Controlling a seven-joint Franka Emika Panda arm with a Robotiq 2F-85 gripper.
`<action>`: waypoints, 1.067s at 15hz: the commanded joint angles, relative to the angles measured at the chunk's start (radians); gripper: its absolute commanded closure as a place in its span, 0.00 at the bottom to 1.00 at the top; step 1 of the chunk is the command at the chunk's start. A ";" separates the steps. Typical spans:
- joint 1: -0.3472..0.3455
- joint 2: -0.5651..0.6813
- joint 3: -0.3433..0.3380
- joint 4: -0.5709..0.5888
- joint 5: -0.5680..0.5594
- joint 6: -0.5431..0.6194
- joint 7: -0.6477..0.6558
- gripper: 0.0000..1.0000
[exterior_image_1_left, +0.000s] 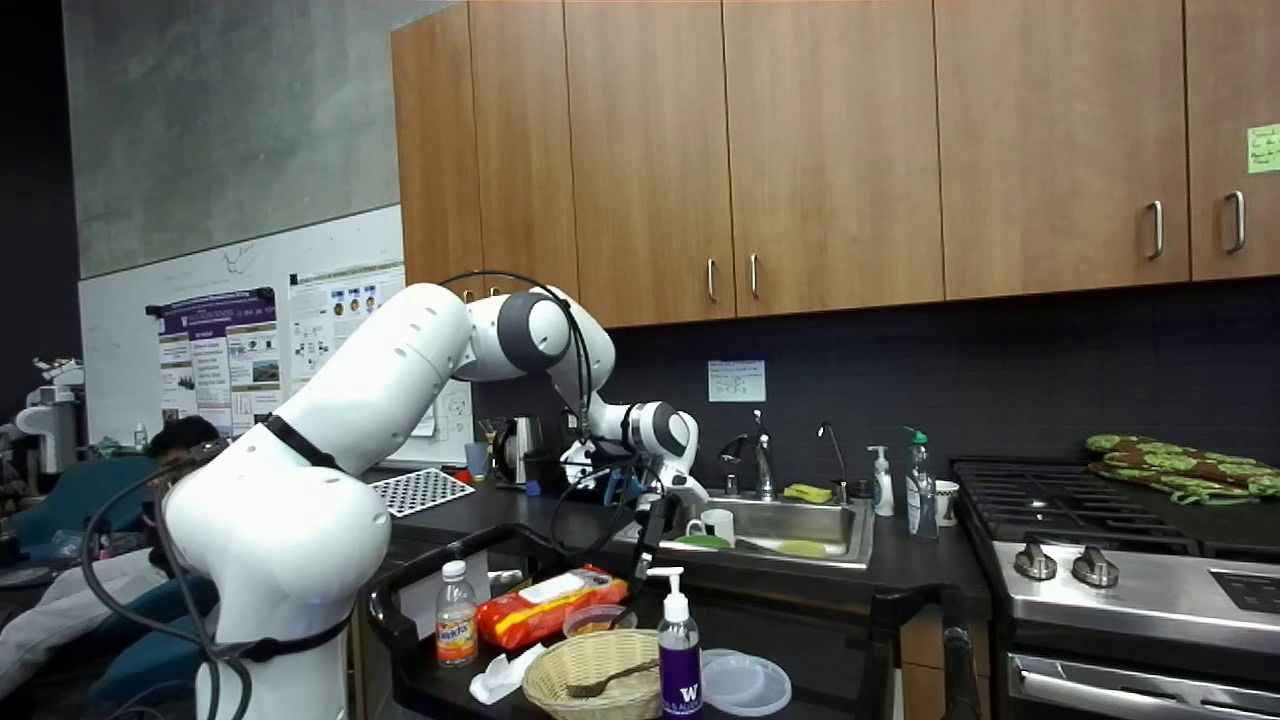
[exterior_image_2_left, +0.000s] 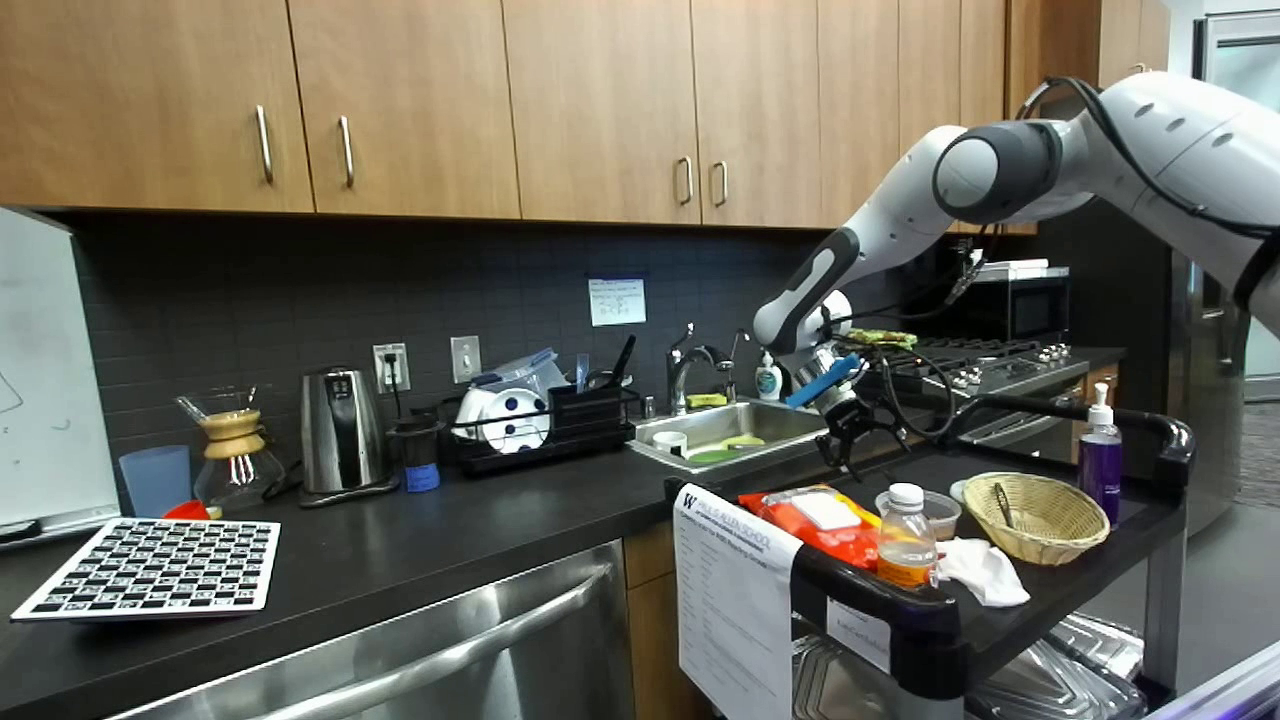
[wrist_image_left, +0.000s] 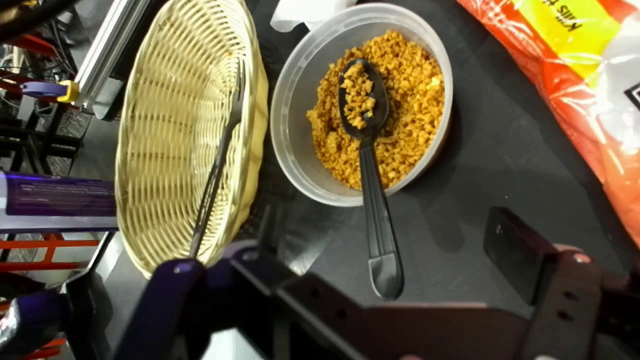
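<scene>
My gripper (wrist_image_left: 385, 220) stands open above the black cart top (wrist_image_left: 325, 255), its fingers (wrist_image_left: 515, 250) wide apart. Between them lies the handle of a black plastic spoon (wrist_image_left: 376, 215), and neither finger appears to touch it. The spoon's bowl, holding some crumbs, rests on yellow-brown crumbs (wrist_image_left: 415, 125) in a clear round tub (wrist_image_left: 300, 100); its handle slopes out over the rim. Left of the tub in the wrist view, a woven basket (wrist_image_left: 165, 130) has a dark fork (wrist_image_left: 220, 145) in it. In both exterior views the gripper (exterior_image_2_left: 845, 455) points down over the cart, small and dark.
A red wipes pack (exterior_image_1_left: 552, 605), an orange-labelled bottle (exterior_image_1_left: 456, 615), a crumpled white napkin (exterior_image_2_left: 985, 572), a purple pump bottle (exterior_image_2_left: 1100, 460) and clear lids (exterior_image_1_left: 745, 685) share the cart. Its raised black handle (exterior_image_2_left: 1170, 440) borders the end. Behind is a sink (exterior_image_1_left: 850, 530) with a mug.
</scene>
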 joint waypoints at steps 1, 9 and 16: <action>0.004 -0.014 -0.022 0.012 0.002 -0.053 0.071 0.00; -0.002 -0.004 -0.036 0.023 0.001 -0.121 0.164 0.00; -0.006 0.017 -0.033 0.031 0.006 -0.154 0.218 0.00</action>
